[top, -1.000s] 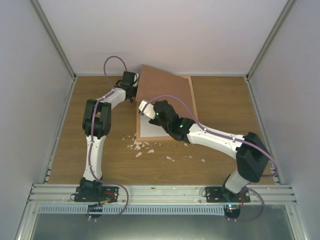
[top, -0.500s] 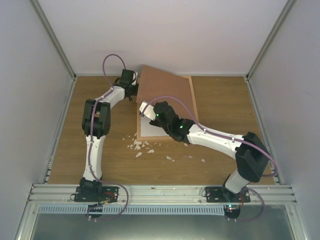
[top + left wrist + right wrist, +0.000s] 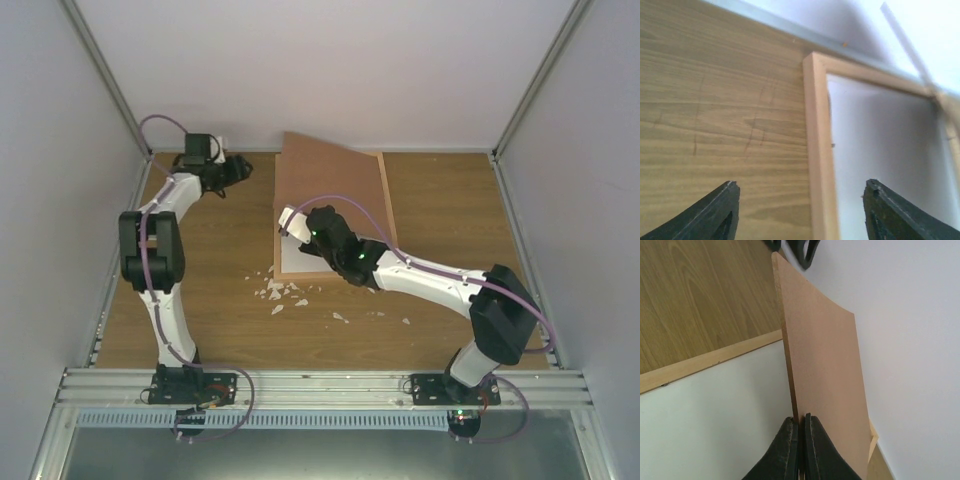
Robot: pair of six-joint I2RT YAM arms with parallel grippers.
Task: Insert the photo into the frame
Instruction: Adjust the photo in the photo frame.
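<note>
The light wood frame [image 3: 385, 200] lies flat at the back middle of the table. A plain white face [image 3: 300, 256] fills its inside; no printed image shows, so I cannot tell whether this is the photo. My right gripper [image 3: 292, 222] is shut on the near edge of the brown backing board [image 3: 325, 185], holding it tilted up over the frame. In the right wrist view its fingers [image 3: 790, 440] pinch the board [image 3: 825, 365] beside the frame's rail [image 3: 710, 360]. My left gripper [image 3: 238, 167] stands open and empty left of the frame, with the frame's left rail [image 3: 817, 150] ahead between its fingers [image 3: 720, 210].
Several small white scraps [image 3: 280, 293] lie on the table in front of the frame. The back wall [image 3: 330, 70] and side walls [image 3: 60, 200] close in the table. The left arm's elbow [image 3: 150, 245] stands high over the left side.
The left gripper has opened, let go of the board's far left edge and swung left, away from the frame. The right gripper still holds the board up.
</note>
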